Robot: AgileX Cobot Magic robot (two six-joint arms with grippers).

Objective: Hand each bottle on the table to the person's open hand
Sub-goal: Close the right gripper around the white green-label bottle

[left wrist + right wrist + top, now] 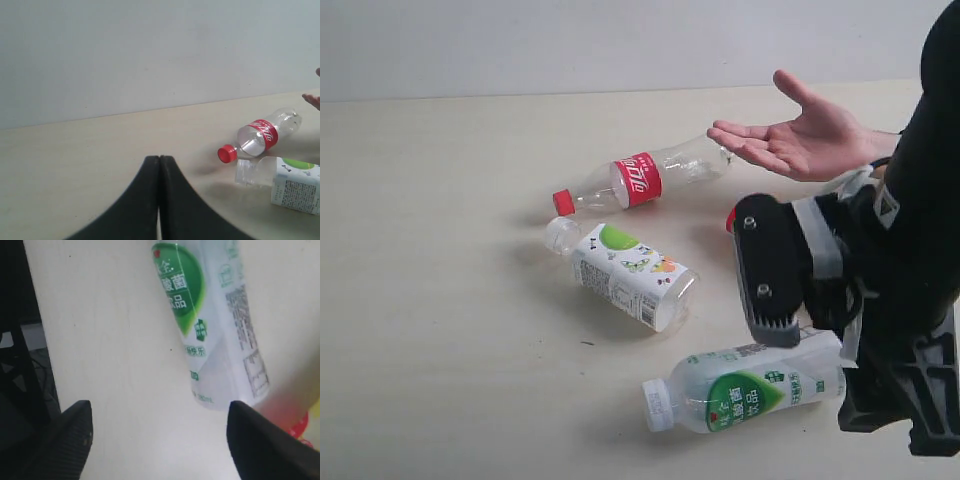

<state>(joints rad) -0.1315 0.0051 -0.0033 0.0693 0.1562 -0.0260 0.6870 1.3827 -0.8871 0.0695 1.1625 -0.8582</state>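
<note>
My right gripper (157, 440) stands wide open and empty just above the green-label bottle (745, 390) lying at lower right; closing off-centre on its smooth body may squirt it away.

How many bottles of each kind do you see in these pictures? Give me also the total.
Clear bottle with red label: 1
Bottles with white-and-green labels: 2
Yellow bottle with red cap, mostly hidden: 1
Total: 4
</note>
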